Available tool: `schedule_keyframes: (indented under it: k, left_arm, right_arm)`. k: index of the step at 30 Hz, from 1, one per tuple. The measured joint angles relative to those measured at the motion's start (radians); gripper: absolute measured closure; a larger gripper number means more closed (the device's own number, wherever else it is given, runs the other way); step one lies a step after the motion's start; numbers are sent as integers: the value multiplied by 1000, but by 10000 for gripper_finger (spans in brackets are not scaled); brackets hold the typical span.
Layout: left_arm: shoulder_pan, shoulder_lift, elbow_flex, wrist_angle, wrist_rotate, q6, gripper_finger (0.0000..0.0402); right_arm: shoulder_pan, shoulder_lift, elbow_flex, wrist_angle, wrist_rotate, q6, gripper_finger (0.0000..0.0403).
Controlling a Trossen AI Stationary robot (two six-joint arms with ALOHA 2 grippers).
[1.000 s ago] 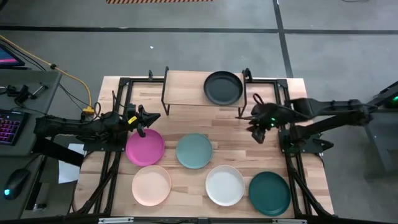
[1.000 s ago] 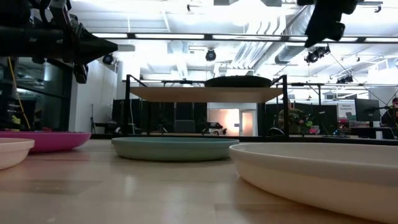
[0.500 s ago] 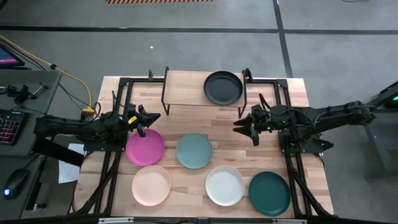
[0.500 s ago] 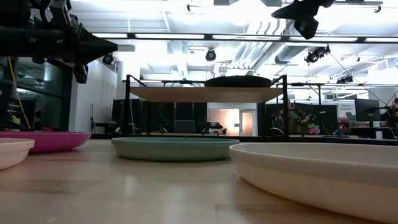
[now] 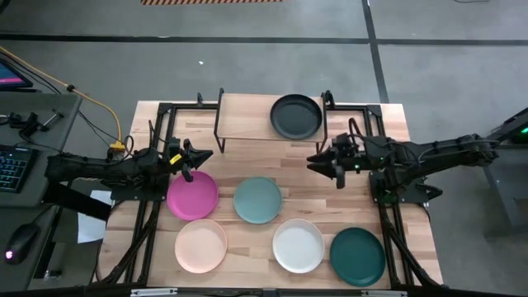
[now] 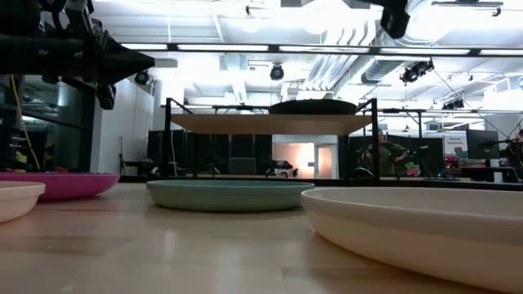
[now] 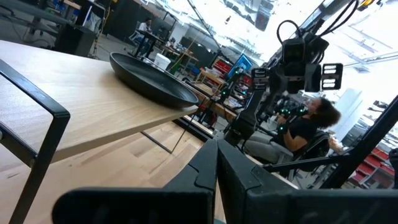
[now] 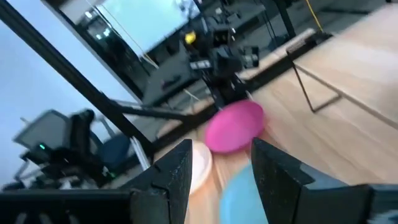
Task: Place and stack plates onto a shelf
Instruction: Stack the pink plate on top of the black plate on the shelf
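Note:
The shelf stands at the table's far edge on thin black legs, and the black plate lies flat on the right half of its board. On the table rest the pink plate, light teal plate, peach plate, white plate and dark teal plate. My left gripper is shut and hovers level above the pink plate's far rim, pointing right. My right gripper is open and empty, in the air near the shelf's right legs, pointing left toward the light teal plate.
Black arm frames run along both table sides. The left half of the shelf board is bare. A strip of bare tabletop lies between the shelf and the row of plates. A person sits beyond the table.
My right gripper has swung from pointing down to lying level and pointing left. It has moved toward the table's left and a little toward the far edge, nearer the shelf's right legs. It stays open.

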Motion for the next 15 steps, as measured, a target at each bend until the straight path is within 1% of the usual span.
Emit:
schedule_keyframes:
  k: [4,7,8,12,15]
  left_arm:
    - [0,0,0,0,-4,5,401]
    - [0,0,0,3,-31,23,401]
    - [0,0,0,9,-33,2,401]
    - [0,0,0,37,-32,-187,401]
    - [0,0,0,50,-33,-268,401]
  right_arm:
    - [0,0,0,64,0,-1,257]
    - [0,0,0,93,0,2,257]
    - [0,0,0,97,0,7,257]
    - [0,0,0,112,-1,44,257]
    - [0,0,0,132,-1,51,257]
